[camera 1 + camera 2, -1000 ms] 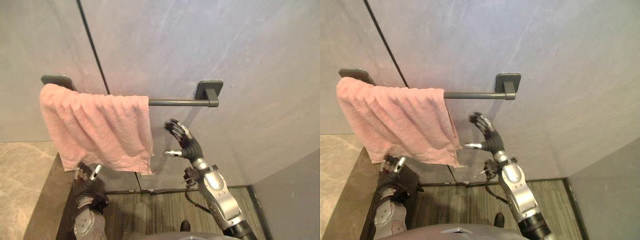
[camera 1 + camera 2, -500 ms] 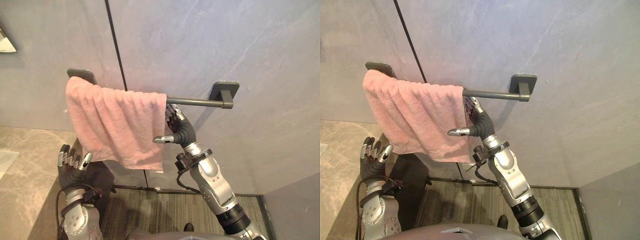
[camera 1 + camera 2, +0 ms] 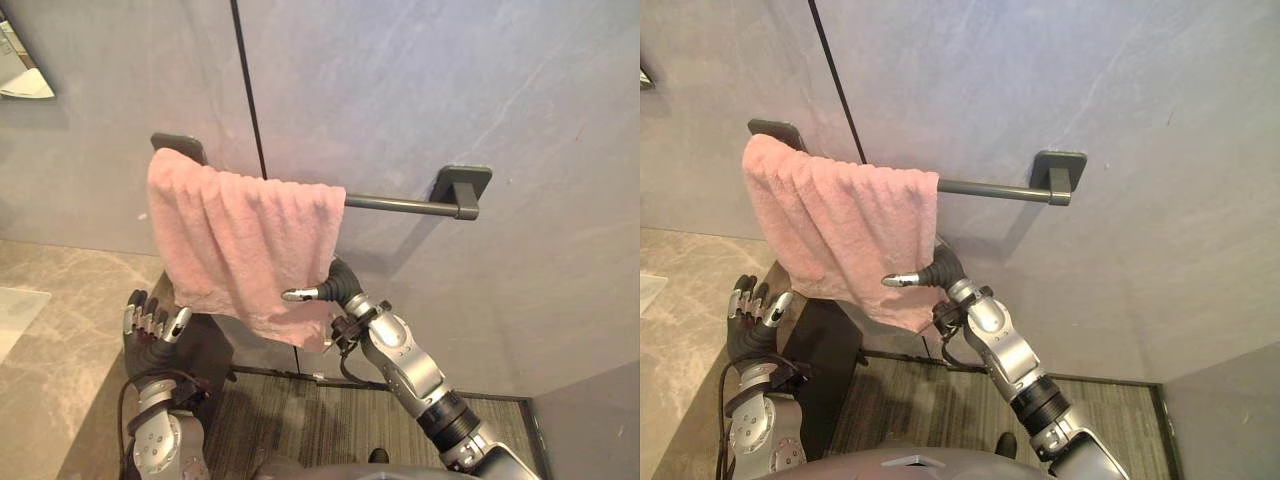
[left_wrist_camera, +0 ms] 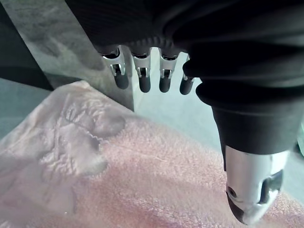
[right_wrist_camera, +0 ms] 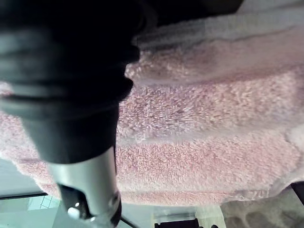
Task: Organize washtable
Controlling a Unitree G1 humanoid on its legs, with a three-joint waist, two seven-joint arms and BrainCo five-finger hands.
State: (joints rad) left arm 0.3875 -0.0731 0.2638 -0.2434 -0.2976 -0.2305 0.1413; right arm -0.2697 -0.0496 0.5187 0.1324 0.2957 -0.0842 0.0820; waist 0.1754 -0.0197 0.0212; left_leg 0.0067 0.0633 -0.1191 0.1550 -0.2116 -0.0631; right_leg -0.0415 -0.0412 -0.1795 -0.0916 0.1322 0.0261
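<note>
A pink towel (image 3: pixel 245 240) hangs bunched over the left half of a dark towel bar (image 3: pixel 400 204) on the grey wall. My right hand (image 3: pixel 342 284) is at the towel's lower right edge and reaches in behind the cloth, with its thumb (image 3: pixel 300 295) lying in front of it. In the right wrist view the thumb (image 5: pixel 90 190) crosses the towel (image 5: pixel 199 142) from very close. My left hand (image 3: pixel 150 325) stands open just below the towel's lower left corner, its fingers (image 4: pixel 142 76) straight and apart from the towel (image 4: pixel 166 190).
A marble counter (image 3: pixel 50 380) runs along the left, with a dark cabinet side (image 3: pixel 205 350) below it. Striped flooring (image 3: pixel 300 425) lies under the bar. The bar's right bracket (image 3: pixel 462 185) sticks out from the wall. A dark seam (image 3: pixel 248 90) runs up the wall.
The camera has shifted. My right hand went from free air right of the towel to its right edge, then down and partly behind it. My left hand has come out from under the towel's hem.
</note>
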